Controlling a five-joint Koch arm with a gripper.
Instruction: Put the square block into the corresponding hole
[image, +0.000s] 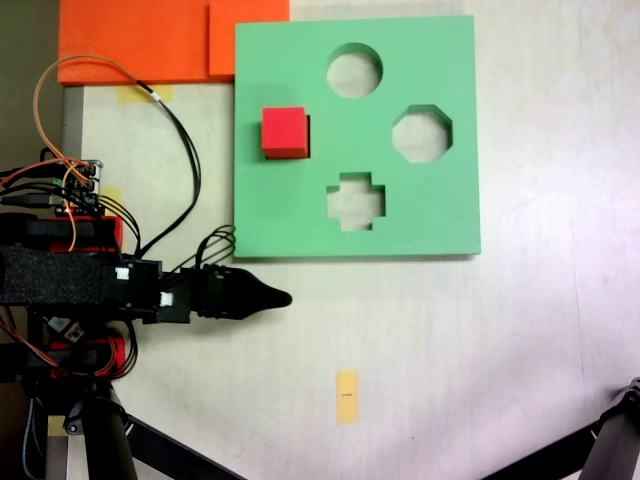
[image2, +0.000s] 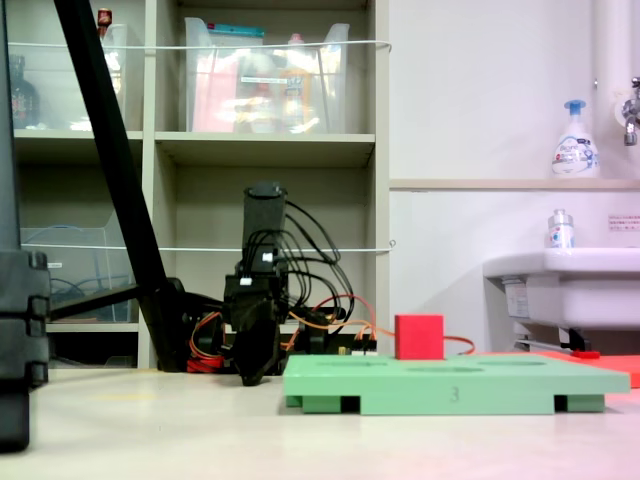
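Square block (image: 284, 131): red cube, upper centre of the overhead fixed view, sitting in the square hole on the green board (image: 420, 215), partly proud. My claw (image: 283, 297): lower left, off the board on the bench, block up-frame; jaw state cannot be told

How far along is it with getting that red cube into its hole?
Nearly done, it seems. The red cube sits at the square hole of the green board, but in a fixed view it stands tall above the board, so whether it is fully seated is unclear. The gripper holds nothing and rests off the board. Perhaps a final push is left.
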